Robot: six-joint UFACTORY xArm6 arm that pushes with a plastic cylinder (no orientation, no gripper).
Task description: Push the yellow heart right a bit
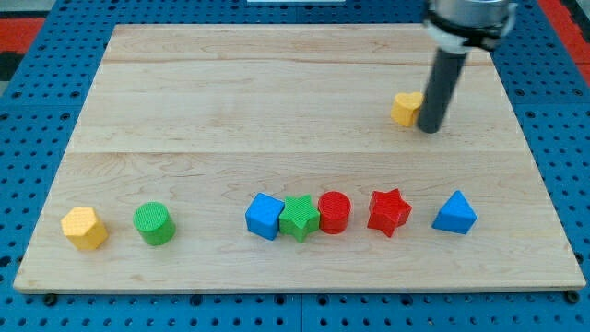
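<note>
The yellow heart (405, 108) lies on the wooden board at the view's upper right. My tip (430, 128) stands right against the heart's right side, touching or nearly touching it. The dark rod rises from there to the view's top right and hides part of the heart's right edge.
Along the bottom of the wooden board (277, 83), from left: a yellow hexagon (84, 228), a green cylinder (153, 223), a blue cube (265, 216), a green star (299, 218), a red cylinder (334, 212), a red star (388, 212), a blue triangle (454, 213). The board's right edge lies well to the right of my tip.
</note>
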